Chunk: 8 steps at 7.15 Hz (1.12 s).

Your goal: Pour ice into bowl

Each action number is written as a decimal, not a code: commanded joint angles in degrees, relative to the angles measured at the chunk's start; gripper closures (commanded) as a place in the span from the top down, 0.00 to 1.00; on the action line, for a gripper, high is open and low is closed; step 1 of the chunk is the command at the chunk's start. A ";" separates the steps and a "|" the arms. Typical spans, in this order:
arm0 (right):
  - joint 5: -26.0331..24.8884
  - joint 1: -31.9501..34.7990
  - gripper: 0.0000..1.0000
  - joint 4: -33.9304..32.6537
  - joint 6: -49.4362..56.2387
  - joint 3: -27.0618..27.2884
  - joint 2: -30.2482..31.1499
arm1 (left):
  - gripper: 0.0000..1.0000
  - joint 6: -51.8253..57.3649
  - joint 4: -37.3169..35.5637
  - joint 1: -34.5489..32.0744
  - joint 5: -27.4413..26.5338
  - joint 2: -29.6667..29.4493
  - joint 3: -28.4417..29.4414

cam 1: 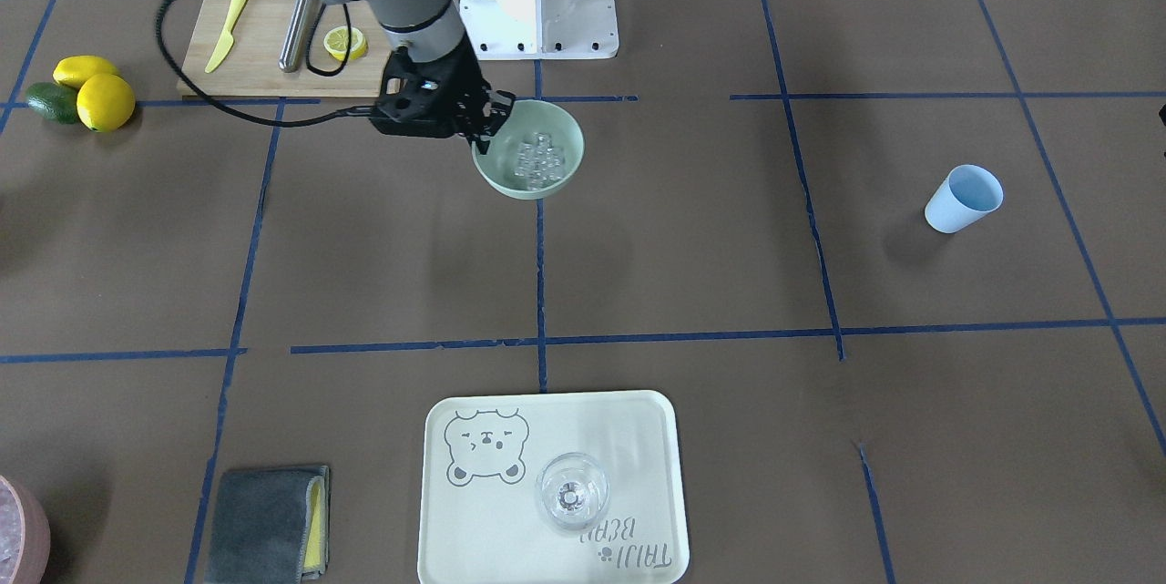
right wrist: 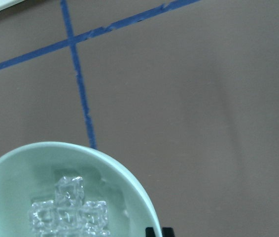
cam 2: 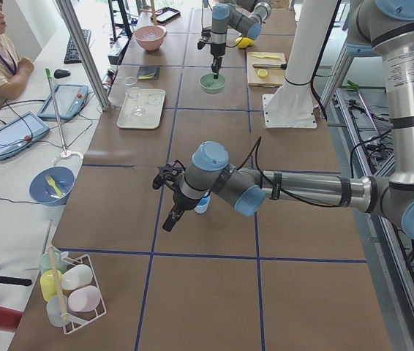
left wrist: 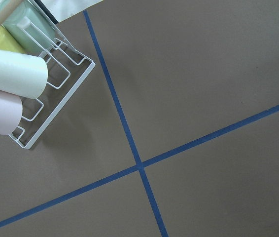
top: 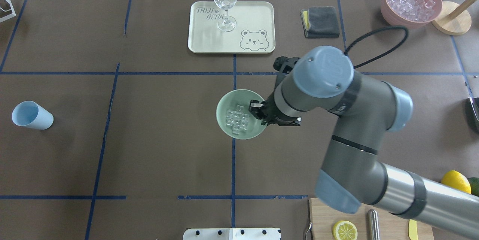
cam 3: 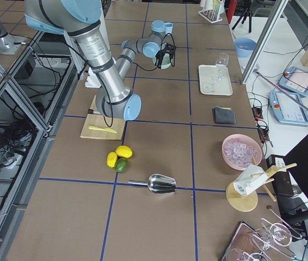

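The pale mint-green bowl is held in the air over the table's middle, above a blue tape line. A small heap of clear ice lies in it. My right gripper is at the bowl's rim on the robot's right side, with its jaws close together across the rim. It looks shut on the rim. My left gripper hangs high over the table far to the left, near a blue cup. Whether it is open or shut I cannot tell.
The blue cup stands upright at far left. A cream tray with a wine glass stands beyond the bowl. A pink container, grey cloth, cutting board, lemons and metal scoop are on the right.
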State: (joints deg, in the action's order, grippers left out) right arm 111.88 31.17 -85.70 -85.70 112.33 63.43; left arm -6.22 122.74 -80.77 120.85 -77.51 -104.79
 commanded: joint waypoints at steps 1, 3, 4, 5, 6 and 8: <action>5.25 6.76 0.00 16.79 3.86 2.64 17.35 | 1.00 0.07 0.13 0.00 0.09 -0.01 0.11; 12.20 16.33 0.00 21.71 17.68 1.14 28.72 | 1.00 0.07 0.13 0.00 0.52 0.08 -0.15; 12.57 18.64 0.00 21.98 23.07 0.18 31.90 | 1.00 -0.02 0.05 0.00 0.27 0.08 -0.41; 12.75 20.84 0.00 22.07 26.86 -2.27 32.46 | 1.00 -0.10 0.05 0.00 0.09 -0.01 -0.41; 13.80 22.86 0.00 22.77 32.47 -6.38 33.16 | 1.00 -1.93 0.13 0.00 0.00 -0.10 -0.50; 16.53 24.29 0.00 28.80 33.49 -11.49 33.34 | 1.00 -2.74 0.22 0.00 0.00 -0.10 -0.59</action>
State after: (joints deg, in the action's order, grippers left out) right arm 127.37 54.47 -60.33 -53.52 104.14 96.47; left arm -8.51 122.89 -80.77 120.87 -77.59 -105.37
